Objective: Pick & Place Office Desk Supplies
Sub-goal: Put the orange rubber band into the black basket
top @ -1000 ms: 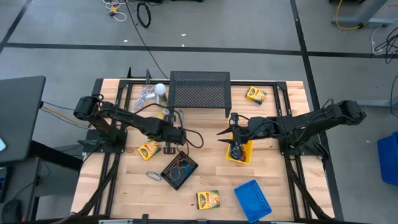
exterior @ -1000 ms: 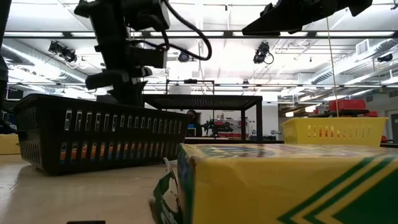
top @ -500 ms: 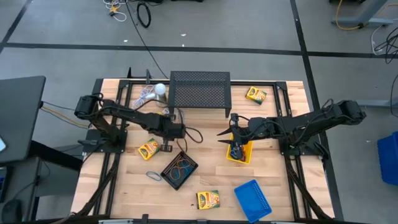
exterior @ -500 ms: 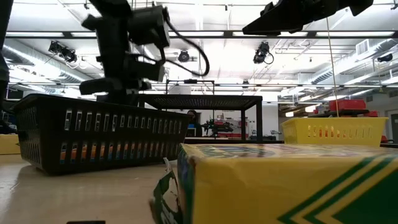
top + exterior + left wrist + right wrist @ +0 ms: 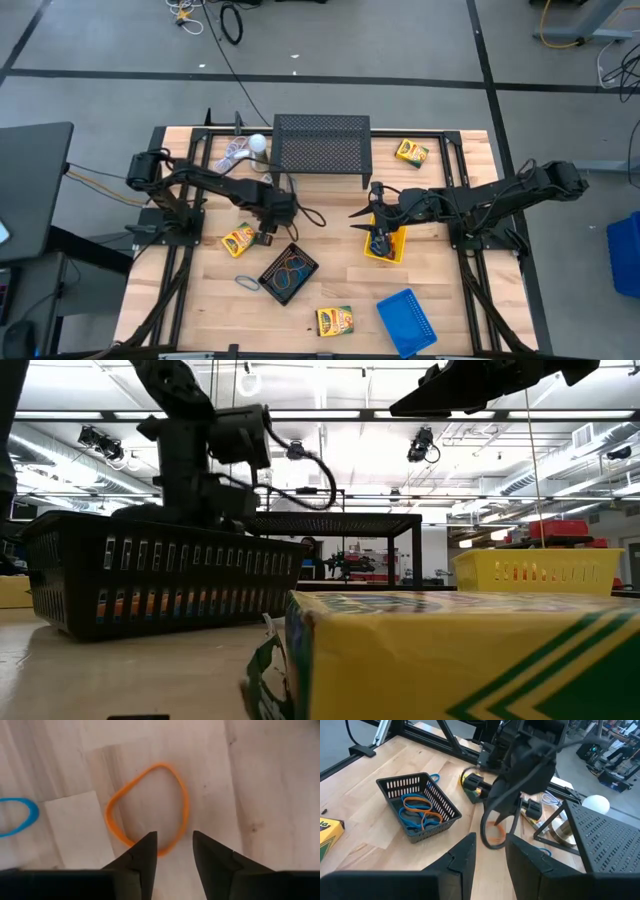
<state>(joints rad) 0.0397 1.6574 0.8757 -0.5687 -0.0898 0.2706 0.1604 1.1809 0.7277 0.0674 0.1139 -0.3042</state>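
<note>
The large black mesh stand stood at the far middle of the table. The left gripper hung just in front of the stand's left end. Its fingers were spread a little, with a clear gap between them, and they held nothing. Under them an orange rubber band lay flat on the wood, and one fingertip covered the near edge of the loop. A blue rubber band lay on the wood close beside the orange one.

The black tray sat in front of the stand and nearer to the front edge of the table, with orange and blue bands inside it. One crayon box lay to the left of this tray, and another crayon box lay near the front edge. A third crayon box lay just to the right of the stand. The yellow tray sat in front of the stand's right end, and the blue tray lay further toward the front edge.

The right gripper waited over the yellow tray. Its fingers stood slightly apart, with nothing between them.
</note>
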